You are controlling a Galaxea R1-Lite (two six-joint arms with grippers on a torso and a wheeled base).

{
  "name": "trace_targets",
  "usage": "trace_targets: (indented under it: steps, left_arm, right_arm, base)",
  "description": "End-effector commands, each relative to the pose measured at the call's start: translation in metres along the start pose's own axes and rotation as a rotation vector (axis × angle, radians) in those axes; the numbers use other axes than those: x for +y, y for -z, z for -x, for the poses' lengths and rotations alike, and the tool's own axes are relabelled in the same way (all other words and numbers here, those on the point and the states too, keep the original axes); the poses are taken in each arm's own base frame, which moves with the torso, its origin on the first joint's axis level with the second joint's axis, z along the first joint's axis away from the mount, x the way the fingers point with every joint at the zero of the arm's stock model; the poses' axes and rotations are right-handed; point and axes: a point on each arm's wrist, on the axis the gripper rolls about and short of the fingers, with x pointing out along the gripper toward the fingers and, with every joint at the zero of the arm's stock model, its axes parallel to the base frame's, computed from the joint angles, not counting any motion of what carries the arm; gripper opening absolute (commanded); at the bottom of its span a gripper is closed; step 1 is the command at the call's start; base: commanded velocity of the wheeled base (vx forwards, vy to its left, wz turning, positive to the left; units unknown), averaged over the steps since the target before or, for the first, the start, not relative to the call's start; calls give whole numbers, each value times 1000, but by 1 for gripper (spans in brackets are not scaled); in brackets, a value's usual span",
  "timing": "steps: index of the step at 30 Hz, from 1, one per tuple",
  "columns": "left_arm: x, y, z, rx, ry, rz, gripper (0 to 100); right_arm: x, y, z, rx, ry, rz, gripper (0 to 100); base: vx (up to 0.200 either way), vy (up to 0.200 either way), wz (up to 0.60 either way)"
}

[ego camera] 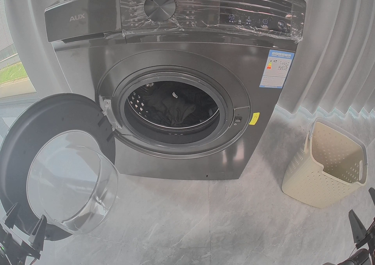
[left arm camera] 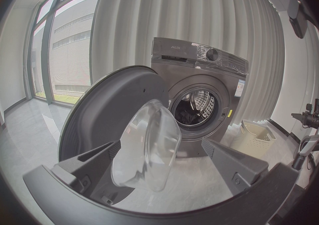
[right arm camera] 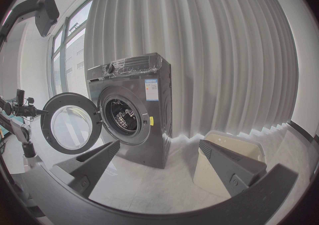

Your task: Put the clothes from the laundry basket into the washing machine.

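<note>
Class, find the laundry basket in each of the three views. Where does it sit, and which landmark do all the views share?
Head view: laundry basket on the floor at lower right, beside the washing machine.
Left wrist view: far off, beside the machine, on the side away from its open door.
Right wrist view: near, on the floor by the machine's side wall.
Shared landmark: the washing machine.

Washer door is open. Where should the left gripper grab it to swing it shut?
Grip the door by its dark outer rim, on the edge farthest from the hinge, coming from the robot's left, where the open left gripper sits. That rim is thin enough to pinch and gives most leverage; the clear bowl bulges and may slip.
</note>
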Motion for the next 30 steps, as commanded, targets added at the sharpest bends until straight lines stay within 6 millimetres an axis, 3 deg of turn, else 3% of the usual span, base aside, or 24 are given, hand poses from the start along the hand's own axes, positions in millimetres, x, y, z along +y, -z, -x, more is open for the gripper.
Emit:
trace_targets:
  steps: [1,3,6,7,8,14,17,24,26,30]
  left_arm:
    - [2,18,18,-61,-7,-4,100]
    - [2,20,18,-44,-7,-6,100]
    - [2,21,18,-34,-13,-13,100]
    - [2,23,18,-14,-34,-20,100]
    - [2,24,18,-10,-55,-14,100]
    - [-1,26,23,-61,-142,-55,100]
    - [-3,27,26,-100,-44,-47,100]
    - [-3,27,26,-92,-29,0,100]
    - [-2,32,26,-49,-81,-84,100]
    - [-2,34,26,-15,-55,-85,100]
  right_arm:
    - [4,17,15,-25,10,11,100]
    - [4,33,20,70,22,-17,100]
    - [2,30,21,68,94,-7,100]
    - [-1,34,20,94,253,-11,100]
    - [-2,36,21,108,287,-18,100]
    - [-1,36,21,106,222,-7,100]
    - [-1,36,21,105,222,-6,100]
    - [-1,36,21,103,219,-7,100]
    - [-1,36,21,103,219,-9,100]
    - [-1,36,21,103,219,-9,100]
  base:
    - [0,0,0]
    - [0,0,0]
    - [0,0,0]
    - [0,0,0]
    - [0,0,0]
    - [0,0,0]
    - [0,0,0]
    - [0,0,0]
    - [0,0,0]
    - [0,0,0]
